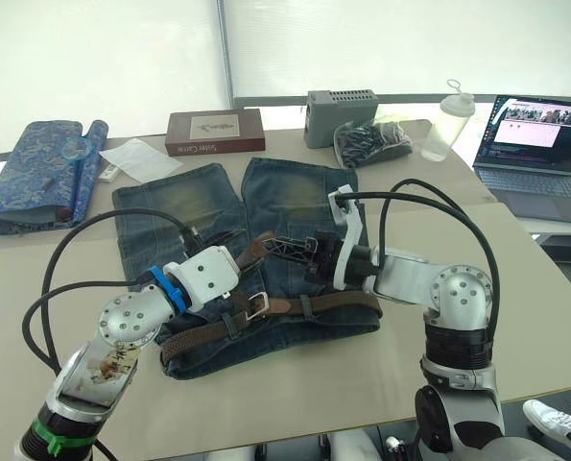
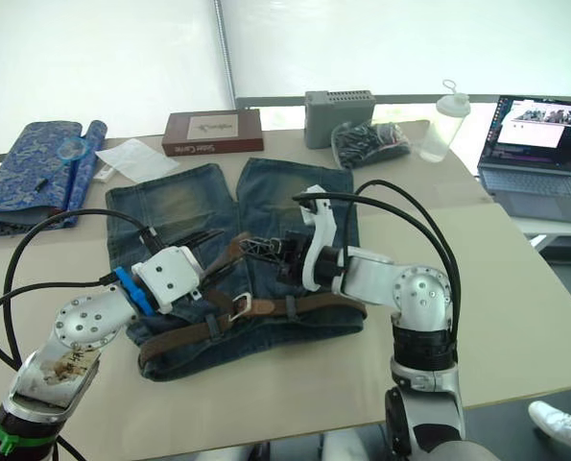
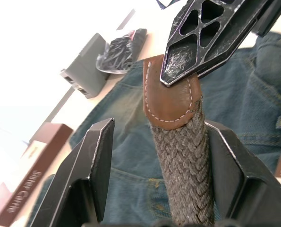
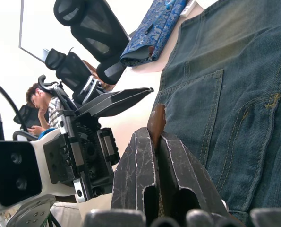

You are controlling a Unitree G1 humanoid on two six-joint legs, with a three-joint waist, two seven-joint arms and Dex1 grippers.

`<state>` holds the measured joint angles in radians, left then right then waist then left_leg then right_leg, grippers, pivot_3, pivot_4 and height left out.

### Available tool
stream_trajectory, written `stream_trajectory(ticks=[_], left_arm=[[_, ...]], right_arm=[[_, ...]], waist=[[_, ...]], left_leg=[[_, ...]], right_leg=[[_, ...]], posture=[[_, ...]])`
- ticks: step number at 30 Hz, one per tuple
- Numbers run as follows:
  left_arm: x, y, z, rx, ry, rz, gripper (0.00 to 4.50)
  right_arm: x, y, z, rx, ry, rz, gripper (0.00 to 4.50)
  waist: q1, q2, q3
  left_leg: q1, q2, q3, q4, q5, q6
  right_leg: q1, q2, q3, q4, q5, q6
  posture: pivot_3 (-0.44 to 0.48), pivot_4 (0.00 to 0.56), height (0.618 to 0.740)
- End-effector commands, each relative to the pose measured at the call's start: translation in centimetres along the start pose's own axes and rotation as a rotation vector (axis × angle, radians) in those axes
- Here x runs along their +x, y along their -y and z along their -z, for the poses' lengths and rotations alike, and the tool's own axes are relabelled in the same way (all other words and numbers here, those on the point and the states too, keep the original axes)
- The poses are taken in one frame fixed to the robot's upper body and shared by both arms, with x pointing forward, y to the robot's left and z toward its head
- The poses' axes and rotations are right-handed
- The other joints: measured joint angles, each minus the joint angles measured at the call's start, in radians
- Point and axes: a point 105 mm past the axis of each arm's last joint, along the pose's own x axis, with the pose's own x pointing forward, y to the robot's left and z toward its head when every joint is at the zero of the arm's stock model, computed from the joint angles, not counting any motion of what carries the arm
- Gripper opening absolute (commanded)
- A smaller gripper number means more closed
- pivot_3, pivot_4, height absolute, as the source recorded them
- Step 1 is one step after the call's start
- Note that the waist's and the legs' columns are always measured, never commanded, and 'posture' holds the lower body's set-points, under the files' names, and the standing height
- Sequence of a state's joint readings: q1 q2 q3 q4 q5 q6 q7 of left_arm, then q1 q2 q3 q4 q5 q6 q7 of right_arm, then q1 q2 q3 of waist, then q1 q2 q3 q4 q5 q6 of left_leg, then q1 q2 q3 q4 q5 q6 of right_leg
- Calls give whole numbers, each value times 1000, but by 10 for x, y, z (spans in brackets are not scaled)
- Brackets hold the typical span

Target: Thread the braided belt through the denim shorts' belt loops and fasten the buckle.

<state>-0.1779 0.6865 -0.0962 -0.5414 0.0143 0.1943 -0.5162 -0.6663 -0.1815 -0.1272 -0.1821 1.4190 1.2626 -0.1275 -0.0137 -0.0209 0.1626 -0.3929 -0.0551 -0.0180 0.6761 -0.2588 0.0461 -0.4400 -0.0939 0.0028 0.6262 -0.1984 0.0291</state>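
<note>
The denim shorts [image 1: 199,197] lie flat on the table, waistband toward me. The braided belt [image 1: 333,303] runs along the waistband under a belt loop [image 1: 305,306], and its silver buckle [image 1: 257,303] rests near the middle. The belt's free end rises off the denim to a brown leather tip [image 3: 171,94]. My right gripper [image 4: 157,142] is shut on that tip. My left gripper [image 3: 159,125] is open, its fingers [image 3: 95,161] standing on either side of the woven strap just below the tip, one of them against the strap. Both grippers meet over the shorts' front [image 1: 266,248].
At the back of the table stand a red-brown book [image 1: 214,132], a grey box [image 1: 341,104], a black bag [image 1: 371,142] and a plastic bottle [image 1: 448,120]. A laptop [image 1: 539,144] is far right, a blue patterned cloth [image 1: 40,173] far left. A person [image 4: 36,101] sits beyond.
</note>
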Motion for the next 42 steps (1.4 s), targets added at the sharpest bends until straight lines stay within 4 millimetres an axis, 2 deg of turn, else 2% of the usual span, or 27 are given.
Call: stream_trajectory(ticks=[1,3,6,10,11,14,16,18,19,23,27,31,35,38,39,42], left_arm=[[0,-10,-3,50,4,-65,2829],[1,-11,-2,55,-2,-71,2829],[1,-9,-2,51,-5,-70,2020],[0,-7,-3,52,-2,-66,194],[1,-6,-3,53,-3,-65,39],[1,-5,-2,53,-4,-65,39],[0,-5,-1,53,-5,-63,39],[-4,-3,4,-8,-14,-50,0],[-6,-4,7,-39,-25,-46,0],[-21,6,25,-187,-78,64,0],[-39,17,47,-203,-166,219,0],[-41,22,51,-122,-177,308,0],[-42,27,56,-48,-210,375,0],[-43,30,60,27,-235,421,0],[-41,30,61,52,-235,424,0],[-35,31,61,86,-227,426,0]], right_arm=[[-2,-7,-8,5,42,-31,0],[-3,-8,-8,9,43,-33,0],[-3,-8,-9,13,47,-31,0],[-4,-7,-9,23,49,-29,0],[-4,-7,-9,24,48,-28,0],[-4,-7,-9,25,46,-30,0],[-6,-14,-7,-16,29,-70,0],[-7,-7,0,-88,-7,-7,797],[-8,-2,3,-151,-28,39,1060],[-14,2,25,-506,-151,64,2443],[-15,9,52,-788,-276,-6,2443],[-11,22,65,-888,-343,-20,2443],[-9,28,74,-932,-387,-43,1297],[-8,33,75,-930,-394,-27,196],[-7,34,75,-931,-394,-21,56],[-5,35,77,-934,-392,-16,56]], waist=[[0,0,0],[0,0,0],[0,0,0],[0,0,0],[0,0,0],[0,0,0],[0,0,0],[0,0,0],[0,0,0],[0,0,0],[-3,0,0],[0,-1,0],[3,-1,0],[2,-1,0],[2,-1,0],[3,-1,0]], left_leg=[[0,0,0,0,0,0],[0,0,0,0,0,0],[0,0,0,0,0,0],[0,0,0,0,0,0],[0,0,0,0,0,0],[0,0,0,0,0,0],[0,0,0,0,0,0],[0,0,0,1,0,0],[0,0,0,0,0,1],[0,0,0,1,-1,1],[0,0,1,2,-1,1],[0,1,1,2,-1,1],[0,0,1,3,-1,1],[0,0,0,2,-1,1],[0,0,0,2,-1,1],[0,0,0,2,-1,1]], right_leg=[[0,0,0,0,0,0],[0,0,0,0,0,0],[0,1,0,0,0,0],[0,1,-1,0,0,0],[0,1,-1,0,0,0],[0,1,-1,0,0,0],[0,1,-1,0,0,0],[0,1,-1,0,0,0],[0,1,-1,0,0,0],[1,1,-2,0,-1,1],[1,2,-2,-1,-1,2],[1,1,-3,-1,-1,2],[2,0,-3,-2,-1,2],[1,-1,-2,-2,-1,2],[1,-1,-2,-1,-1,1],[1,-1,-3,-1,-1,1]], posture=[[0,150,740],[0,150,740],[0,150,740],[0,150,740],[0,150,740],[0,150,740],[0,150,740],[0,150,740],[0,150,740],[0,150,740],[0,150,740],[0,150,740],[0,150,740],[0,150,740],[0,150,740],[0,150,740]])
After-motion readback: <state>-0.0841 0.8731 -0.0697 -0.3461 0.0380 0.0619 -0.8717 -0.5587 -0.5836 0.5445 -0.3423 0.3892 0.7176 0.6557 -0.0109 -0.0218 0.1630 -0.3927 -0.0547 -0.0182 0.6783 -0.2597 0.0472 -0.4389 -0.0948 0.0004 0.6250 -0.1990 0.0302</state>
